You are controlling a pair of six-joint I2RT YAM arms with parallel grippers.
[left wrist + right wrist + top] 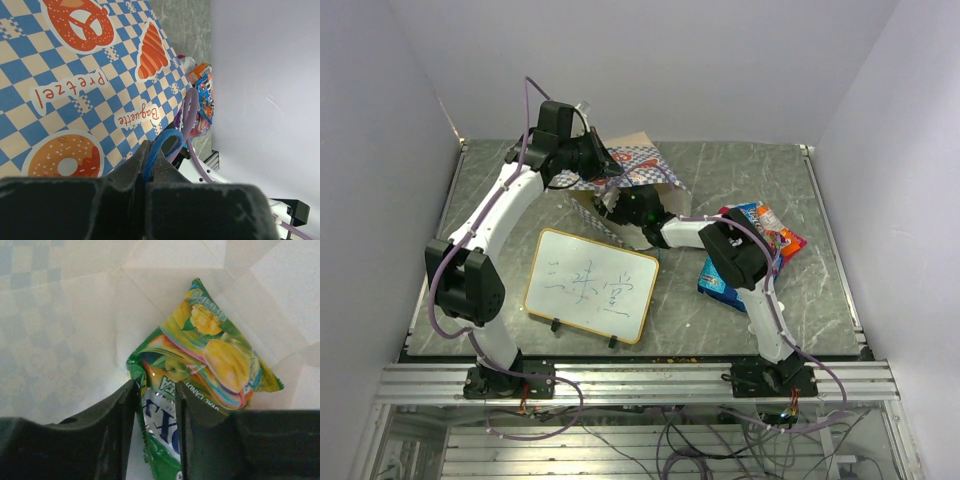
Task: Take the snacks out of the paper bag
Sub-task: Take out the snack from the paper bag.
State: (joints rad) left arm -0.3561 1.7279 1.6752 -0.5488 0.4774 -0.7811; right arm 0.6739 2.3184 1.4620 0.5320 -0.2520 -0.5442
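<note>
Green packet lies inside paper bag, lower end between right gripper fingers, narrowly apart; firm pinch not discernible. Close squarely, then withdraw straight through bag mouth. Left gripper clamped on blue cord handle, steadying bag.

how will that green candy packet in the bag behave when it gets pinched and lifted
The green packet looks thin and crinkled, so it will probably flex and hang rather than stay stiff. Its glossy film may slip in the right end effector. Flat and small, so likely light.
</note>
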